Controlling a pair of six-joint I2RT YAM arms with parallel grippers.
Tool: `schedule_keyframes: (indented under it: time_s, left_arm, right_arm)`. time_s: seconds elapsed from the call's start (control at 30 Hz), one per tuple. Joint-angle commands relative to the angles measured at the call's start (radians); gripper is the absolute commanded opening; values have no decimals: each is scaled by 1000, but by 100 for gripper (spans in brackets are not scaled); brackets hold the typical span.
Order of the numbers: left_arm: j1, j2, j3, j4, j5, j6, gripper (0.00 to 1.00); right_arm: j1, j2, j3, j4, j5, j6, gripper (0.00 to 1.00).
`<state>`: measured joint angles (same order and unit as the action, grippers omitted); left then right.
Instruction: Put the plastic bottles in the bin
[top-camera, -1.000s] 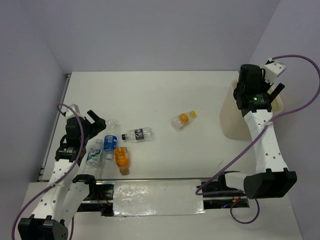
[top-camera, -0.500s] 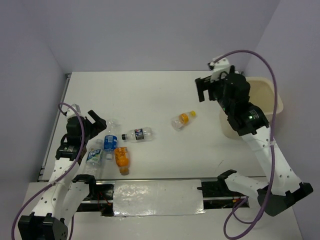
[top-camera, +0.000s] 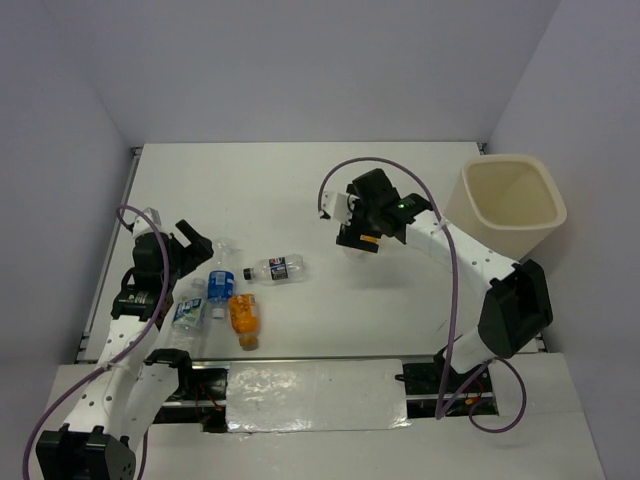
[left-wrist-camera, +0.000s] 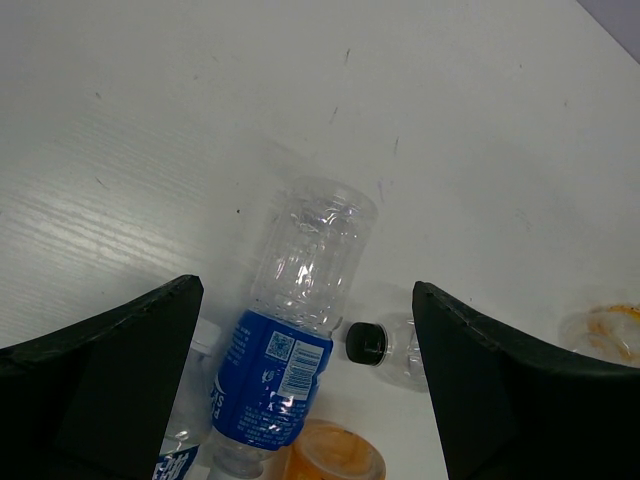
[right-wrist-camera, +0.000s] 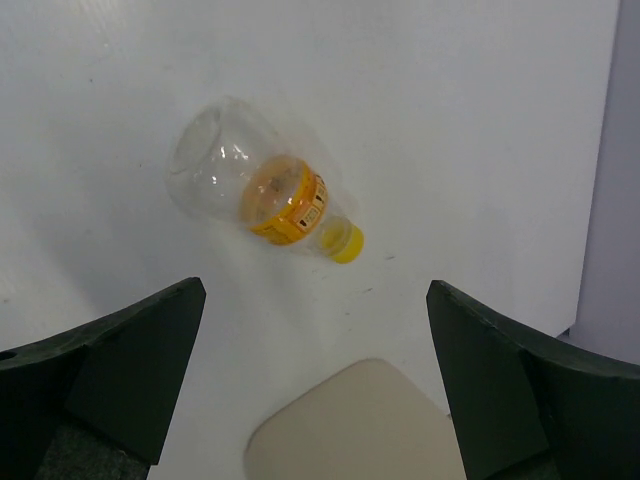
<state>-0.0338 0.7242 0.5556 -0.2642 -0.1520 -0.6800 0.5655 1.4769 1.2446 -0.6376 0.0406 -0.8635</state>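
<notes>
Several plastic bottles lie at the table's left: a blue-label one (top-camera: 220, 285) (left-wrist-camera: 290, 350), a second blue-label one (top-camera: 188, 310), an orange one (top-camera: 243, 315) (left-wrist-camera: 335, 455), and a dark-label one (top-camera: 275, 268) with a black cap (left-wrist-camera: 367, 343). My left gripper (top-camera: 200, 243) (left-wrist-camera: 305, 290) hangs open just above them, holding nothing. A clear bottle with an orange label and yellow cap (right-wrist-camera: 265, 190) lies mid-table, with my open, empty right gripper (top-camera: 355, 225) (right-wrist-camera: 315, 285) over it. The cream bin (top-camera: 510, 205) (right-wrist-camera: 360, 430) stands at the right.
Pale grey walls close off the back and both sides. The table's left edge runs close beside the left arm (top-camera: 125, 330). A purple cable (top-camera: 455, 300) loops along the right arm.
My right arm has swung from over the bin leftward and down to the orange-label bottle. The left arm and the bottles have not moved.
</notes>
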Motion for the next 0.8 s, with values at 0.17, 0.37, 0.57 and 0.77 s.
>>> schedule_keyframes:
  time_s: [0.17,0.37,0.57,0.77]
  left_arm:
    - [2,15,13,14,-55,13,99]
    - [2,26,15,22,-52,17,99]
    - [2,31,27,-9,-60,22,99]
    - [2,-17,12,0,-73,17,99]
  right_arm:
    - [13,169,-33,35,8,-210,100]
    - [8,250,-31,98,2,-224,100]
    - [10,361,3,111,-120,-186,100]
    - [7,379,-39,202,-81,-111,92]
